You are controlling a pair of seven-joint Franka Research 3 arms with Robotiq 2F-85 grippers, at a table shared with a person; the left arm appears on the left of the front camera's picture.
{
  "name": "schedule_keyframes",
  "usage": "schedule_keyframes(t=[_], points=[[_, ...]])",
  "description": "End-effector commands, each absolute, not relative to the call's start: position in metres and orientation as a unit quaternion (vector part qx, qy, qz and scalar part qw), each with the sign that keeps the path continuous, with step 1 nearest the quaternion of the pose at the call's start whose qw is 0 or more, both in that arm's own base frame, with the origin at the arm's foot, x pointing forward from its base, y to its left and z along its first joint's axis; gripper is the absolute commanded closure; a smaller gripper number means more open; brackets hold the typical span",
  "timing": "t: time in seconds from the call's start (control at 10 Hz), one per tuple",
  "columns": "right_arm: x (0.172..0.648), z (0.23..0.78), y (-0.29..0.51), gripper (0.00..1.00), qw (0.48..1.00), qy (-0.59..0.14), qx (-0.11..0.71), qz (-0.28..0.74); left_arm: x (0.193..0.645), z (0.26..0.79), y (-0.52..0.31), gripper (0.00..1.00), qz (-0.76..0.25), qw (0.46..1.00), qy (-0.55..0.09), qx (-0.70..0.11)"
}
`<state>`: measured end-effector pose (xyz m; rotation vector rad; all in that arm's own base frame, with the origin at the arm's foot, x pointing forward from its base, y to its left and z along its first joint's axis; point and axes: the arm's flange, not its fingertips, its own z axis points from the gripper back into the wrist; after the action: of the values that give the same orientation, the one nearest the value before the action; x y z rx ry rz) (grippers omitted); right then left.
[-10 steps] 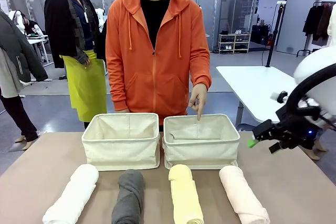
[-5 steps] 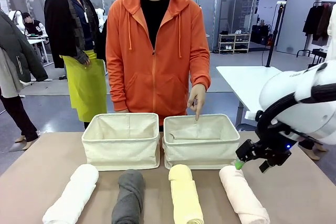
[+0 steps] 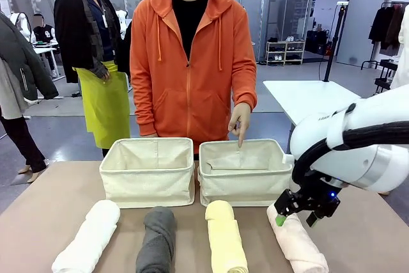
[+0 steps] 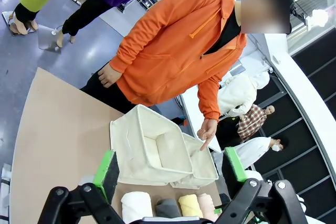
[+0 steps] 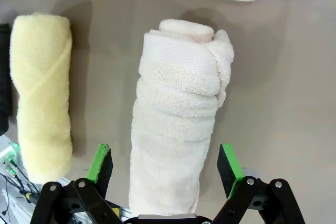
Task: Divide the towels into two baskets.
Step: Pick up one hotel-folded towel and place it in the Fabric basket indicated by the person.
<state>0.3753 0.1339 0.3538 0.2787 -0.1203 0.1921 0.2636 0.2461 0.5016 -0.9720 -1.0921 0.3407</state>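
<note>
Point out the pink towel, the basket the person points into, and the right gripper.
pink towel (image 5: pixel 176 114), right wrist view, middle of the roll.
pointed-at basket (image 3: pixel 243 187), front view, front wall.
right gripper (image 5: pixel 164 156), right wrist view, between its fingertips.

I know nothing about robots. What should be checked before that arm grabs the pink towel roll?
1. Right gripper open: ok.
2. Pale pink rolled terry towel lies between its fingers: ok.
3. Pale yellow rolled towel apart from it: ok, bare table between.
4. Fingers low enough to clamp: cannot tell.
5. Right-hand cream canvas basket has room: ok, nothing seen inside.
6. Person's hand away from that basket: not ok, finger points at its far rim.
</note>
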Motion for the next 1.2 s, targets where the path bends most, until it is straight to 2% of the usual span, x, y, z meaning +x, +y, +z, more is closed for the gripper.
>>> schedule_keyframes(t=[0.0,0.4,0.5,0.6,0.7,0.8,0.9,1.0,1.1], points=[[0.362,0.329,0.134,0.0,0.988,-0.045,0.119,0.083,0.264,0.503,0.247,0.0,0.154,0.726,-0.501,-0.446],[0.354,0.306,0.143,0.02,0.988,-0.026,0.1,0.115,0.264,0.503,0.247,0.0,0.154,0.726,-0.501,-0.446],[0.354,0.305,0.143,0.2,0.987,-0.027,0.096,0.123,0.264,0.503,0.247,0.0,0.154,0.726,-0.501,-0.446],[0.354,0.306,0.143,0.22,0.988,-0.029,0.09,0.124,0.264,0.503,0.247,0.0,0.154,0.726,-0.501,-0.446],[0.354,0.305,0.143,0.39,0.988,-0.031,0.084,0.127,0.264,0.503,0.247,0.0,0.154,0.726,-0.501,-0.446],[0.354,0.304,0.143,0.41,0.988,-0.031,0.083,0.126,0.264,0.503,0.247,0.0,0.154,0.726,-0.501,-0.446],[0.354,0.304,0.143,0.59,0.988,-0.03,0.08,0.128,0.264,0.503,0.247,0.0,0.154,0.726,-0.501,-0.446],[0.353,0.305,0.143,0.61,0.988,-0.031,0.081,0.129,0.264,0.503,0.247,0.0,0.154,0.726,-0.501,-0.446],[0.353,0.313,0.142,0.79,0.987,-0.04,0.088,0.13,0.264,0.503,0.247,0.0,0.154,0.726,-0.501,-0.446]])
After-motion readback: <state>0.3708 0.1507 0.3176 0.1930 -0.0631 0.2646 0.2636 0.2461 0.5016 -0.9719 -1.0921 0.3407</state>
